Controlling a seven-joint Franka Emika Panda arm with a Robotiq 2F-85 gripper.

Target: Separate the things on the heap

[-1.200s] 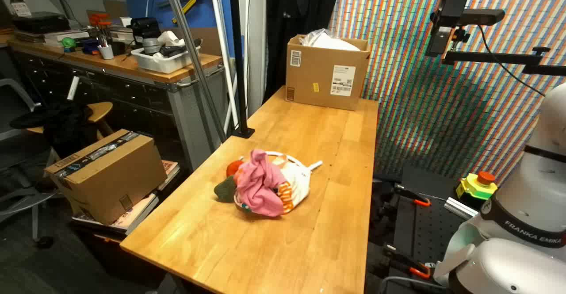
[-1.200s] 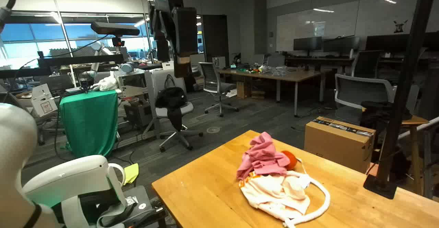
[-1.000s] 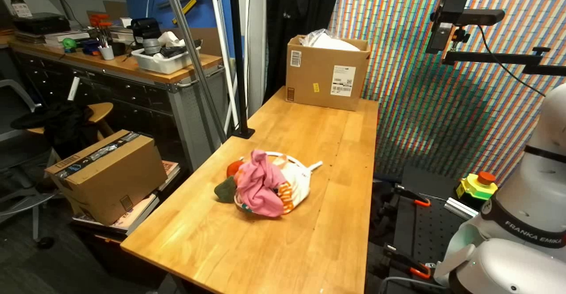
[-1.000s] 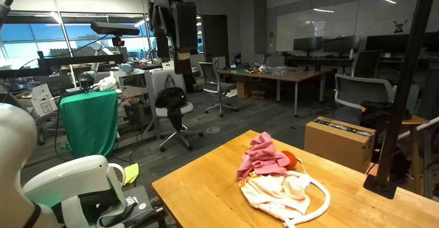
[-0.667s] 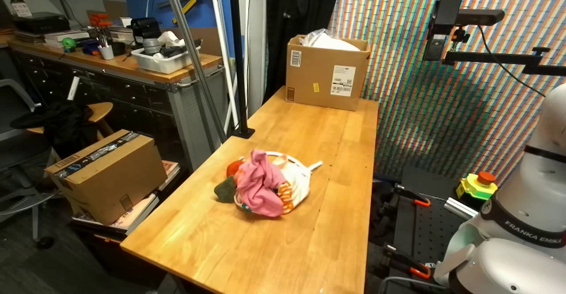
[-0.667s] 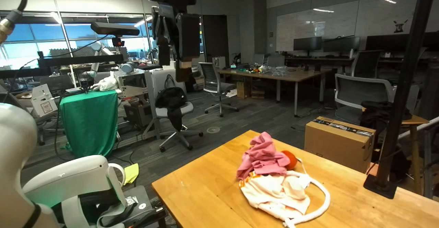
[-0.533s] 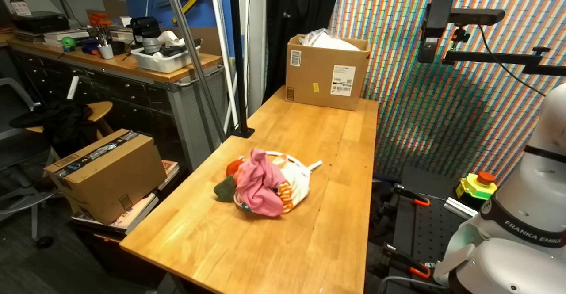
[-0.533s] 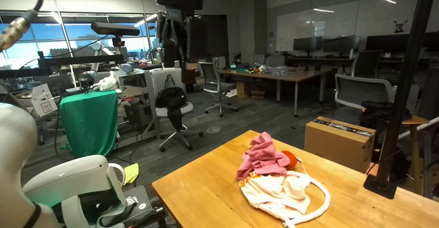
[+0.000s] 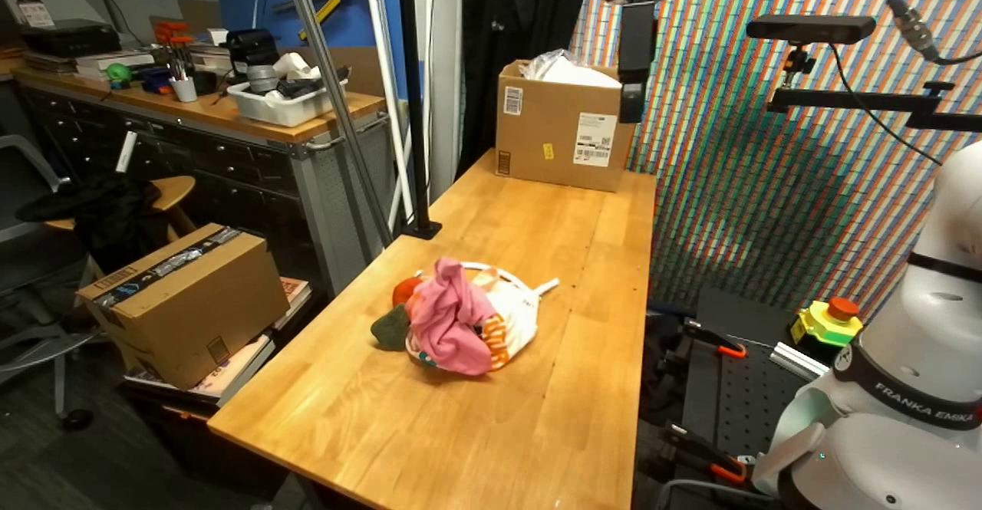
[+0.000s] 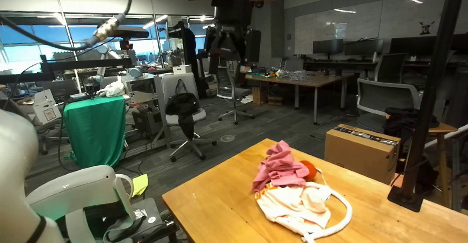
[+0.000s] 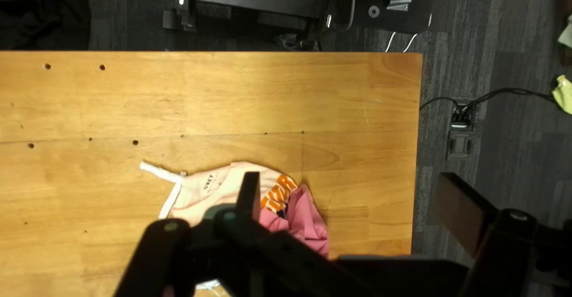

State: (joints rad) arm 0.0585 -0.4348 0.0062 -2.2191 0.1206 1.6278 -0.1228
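Observation:
A heap lies on the wooden table. A pink cloth (image 9: pixel 453 326) is on top and also shows in an exterior view (image 10: pixel 279 166) and the wrist view (image 11: pixel 310 225). A cream cloth (image 9: pixel 518 314) with orange letters lies partly under it, and shows in the wrist view (image 11: pixel 219 185). A white cord (image 10: pixel 345 206) loops from the cream cloth. A red-orange round thing (image 9: pixel 405 292) and a dark green piece (image 9: pixel 391 329) stick out at the side. My gripper (image 11: pixel 351 194) is open and empty, high above the table, also seen in both exterior views (image 9: pixel 633 103) (image 10: pixel 227 71).
A cardboard box (image 9: pixel 564 134) stands at the far end of the table (image 9: pixel 552 433). A black post (image 10: pixel 420 126) is fixed at the table's edge. A camera on a bar (image 9: pixel 811 29) and a red emergency stop (image 9: pixel 842 309) are near the arm base.
My gripper has moved sideways through the air, to the left in an exterior view where the far box shows and to the right in the opposite exterior view. The heap has not moved.

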